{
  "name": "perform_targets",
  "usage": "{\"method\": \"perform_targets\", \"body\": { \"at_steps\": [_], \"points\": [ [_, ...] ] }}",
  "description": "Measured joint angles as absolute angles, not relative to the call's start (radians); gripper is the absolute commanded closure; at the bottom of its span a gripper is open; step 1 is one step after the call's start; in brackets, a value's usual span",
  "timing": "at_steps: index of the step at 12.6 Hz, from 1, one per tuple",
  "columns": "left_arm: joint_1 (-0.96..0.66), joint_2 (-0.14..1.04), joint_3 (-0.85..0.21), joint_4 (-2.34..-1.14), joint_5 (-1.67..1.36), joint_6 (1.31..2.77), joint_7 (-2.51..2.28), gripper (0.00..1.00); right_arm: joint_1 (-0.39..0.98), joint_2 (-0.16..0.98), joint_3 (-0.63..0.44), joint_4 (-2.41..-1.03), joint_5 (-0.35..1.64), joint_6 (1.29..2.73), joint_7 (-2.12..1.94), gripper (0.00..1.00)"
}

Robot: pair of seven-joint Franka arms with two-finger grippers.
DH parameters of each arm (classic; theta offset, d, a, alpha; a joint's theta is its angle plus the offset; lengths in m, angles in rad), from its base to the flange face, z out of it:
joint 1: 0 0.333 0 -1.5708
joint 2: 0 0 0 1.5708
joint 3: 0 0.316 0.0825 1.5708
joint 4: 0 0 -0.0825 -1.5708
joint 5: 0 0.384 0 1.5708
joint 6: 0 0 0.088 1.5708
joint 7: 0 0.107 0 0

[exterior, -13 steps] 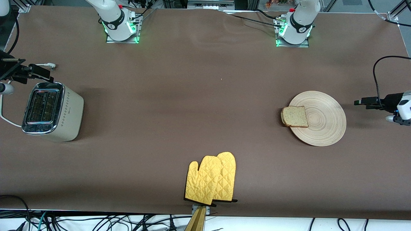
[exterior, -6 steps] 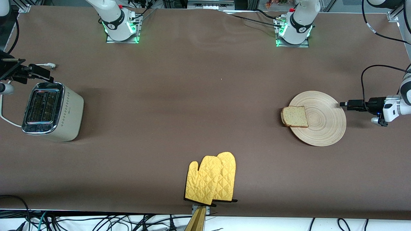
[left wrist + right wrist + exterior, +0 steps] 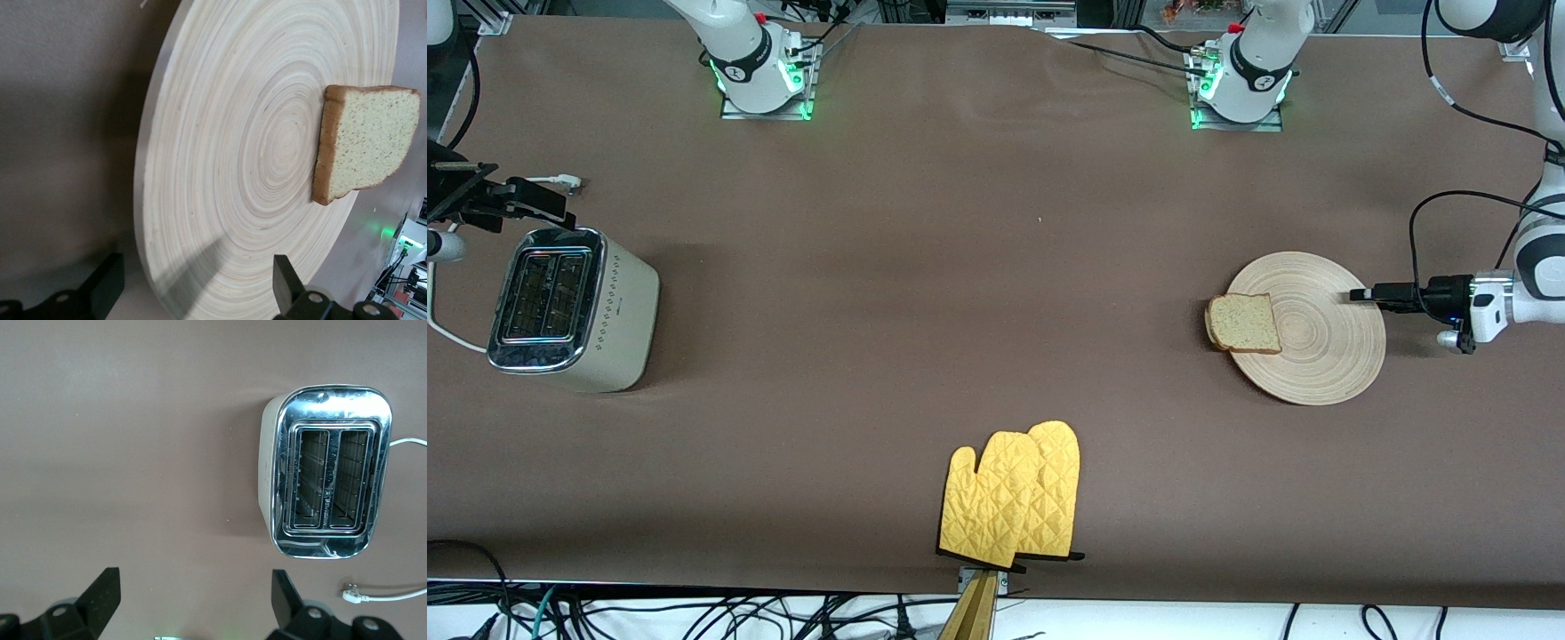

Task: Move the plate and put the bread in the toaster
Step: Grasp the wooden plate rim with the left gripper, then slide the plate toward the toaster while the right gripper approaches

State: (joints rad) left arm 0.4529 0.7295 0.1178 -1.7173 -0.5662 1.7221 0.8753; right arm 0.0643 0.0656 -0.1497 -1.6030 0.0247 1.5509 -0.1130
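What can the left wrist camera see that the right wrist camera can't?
Only the left wrist view shows the large round pale wooden plate with ring grooves and the square speckled tan bread slice lying on it and jutting over its edge; the open left gripper is at the plate's rim. Only the right wrist view shows the cream two-slot toaster with its shiny chrome top and white cord, below the open right gripper. Both show the brown table.

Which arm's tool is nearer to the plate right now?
Left. The left tool sits open at the plate rim toward the left arm's end of the table. The right tool, also open, waits beside the toaster at the table's right-arm end.
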Motion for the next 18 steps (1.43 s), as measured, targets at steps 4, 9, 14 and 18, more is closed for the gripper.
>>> {"method": "perform_targets", "body": {
  "at_steps": [4,9,14,18],
  "points": [
    [0.453,0.75,0.118,-1.718,-0.609,1.716,0.879,1.0,0.064,0.066,-0.15,-1.603,0.025,1.551,-0.113,0.0],
    [0.452,0.759,0.108,-1.716,-0.631,1.691,0.89,1.0,0.064,0.066,-0.15,-1.603,0.025,1.551,-0.113,0.0],
    [0.436,0.768,-0.016,-1.719,-0.635,1.65,0.884,1.0,0.064,0.066,-0.15,-1.603,0.025,1.551,-0.113,0.0],
    [0.413,0.773,-0.066,-1.718,-0.763,1.556,0.846,1.0,0.063,0.066,-0.15,-1.603,0.025,1.551,-0.113,0.0]
  ]
}}
